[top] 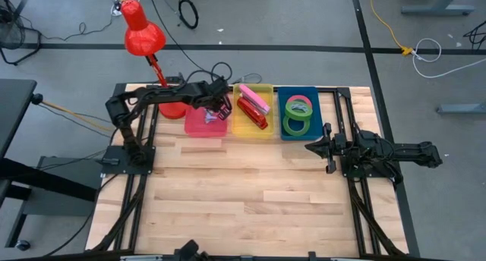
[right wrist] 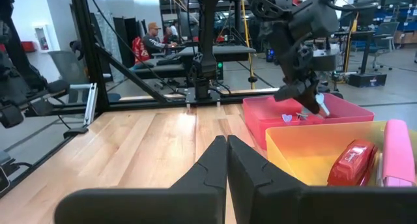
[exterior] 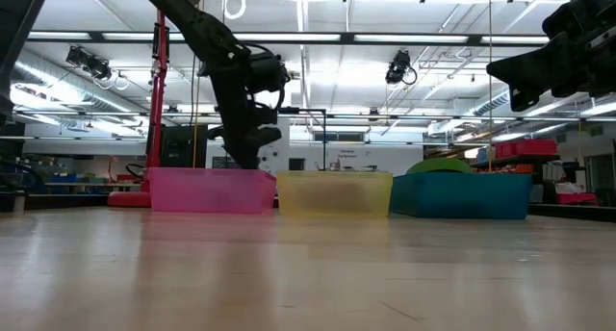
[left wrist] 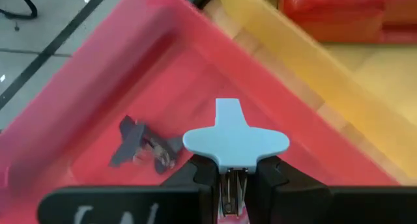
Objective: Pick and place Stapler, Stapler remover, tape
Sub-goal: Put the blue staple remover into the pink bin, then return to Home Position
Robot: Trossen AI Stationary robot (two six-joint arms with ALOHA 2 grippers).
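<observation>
Landmark: yellow bin [top: 253, 118], middle of three bins in a row at the far edge of the wooden table [top: 243, 200]. Nearest item: right gripper [top: 313, 147], on the near side of the yellow bin and off toward the blue bin, hovering above bare table with its two fingers [right wrist: 225, 160] pressed together and gripping nothing. In the yellow bin: one red stapler [top: 252, 113] and one pink stapler [top: 257, 99], lying side by side, the pink one on the side toward the blue bin. Beside the yellow bin on the right arm's side: blue bin [top: 298, 114], holding three tape rings, a large green ring [top: 297, 125] nearest, then a smaller green ring [top: 301, 107] overlapping a red-pink ring [top: 298, 105]; which of the latter two lies on top cannot be told. Beside the yellow bin on the left arm's side: pink bin [top: 205, 121], with the left gripper [left wrist: 232, 174] lowered over its far part, fingers clamped on a light-blue staple remover [left wrist: 233, 138] held above the bin floor. On the pink bin's floor, just beside the held remover: a second small grey staple remover [left wrist: 142, 143], lying loose. Beyond the pink bin, away from the yellow bin: a red desk lamp [top: 143, 33] standing at the table's far corner.
</observation>
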